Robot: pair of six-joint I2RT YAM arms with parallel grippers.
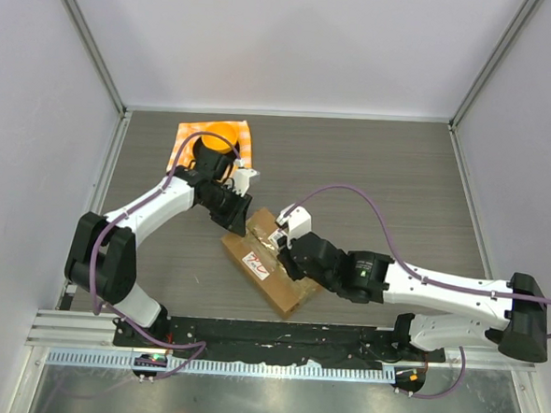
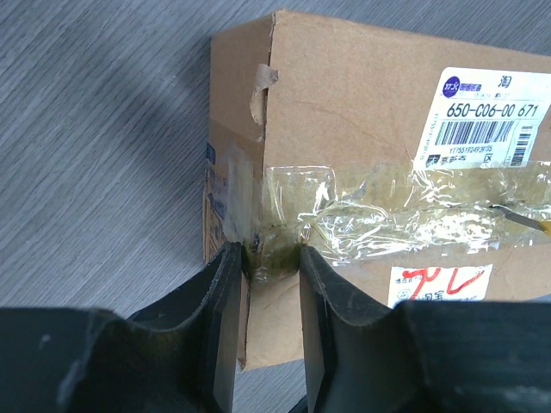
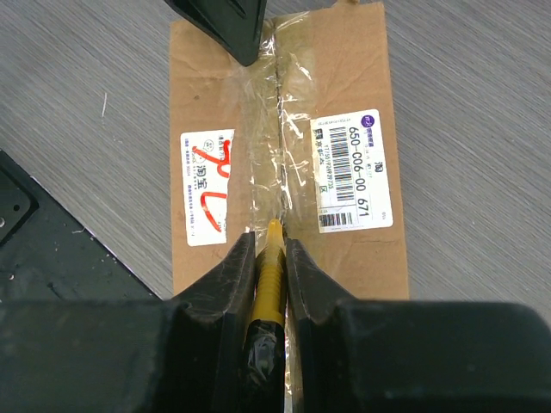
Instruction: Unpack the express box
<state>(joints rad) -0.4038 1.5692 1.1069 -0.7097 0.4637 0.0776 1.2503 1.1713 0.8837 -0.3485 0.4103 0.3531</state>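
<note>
At the upper left of the overhead view, an orange cloth-like item (image 1: 191,134) is seen lying on the grey wood-grain table (image 1: 380,175), partly covered by the left arm that reaches up from the lower left. The left gripper (image 2: 271,258) is placed at the upper-left end of the express box (image 1: 284,291), well apart from the orange item. In the left wrist view its jaws are set narrow, with one fingertip on each side of the box's end edge, right where the clear tape (image 3: 277,129) folds over. Whether any tape or cardboard is pinched between them cannot be told. The box is found in the middle of the table, closed and lying flat, turned diagonally from upper left to lower right. In the right wrist view its top face is crossed lengthwise by the wrinkled tape along the seam. A white sticker with red marks (image 3: 205,198) is seen left of the seam and a white printed label (image 3: 349,172) right of it. From the lower right, the right gripper (image 3: 269,245) is brought over the box's middle, and a yellow tool (image 3: 271,267) is clamped tightly between its fingers. The tool's tip is laid on the taped seam between sticker and label.
</note>
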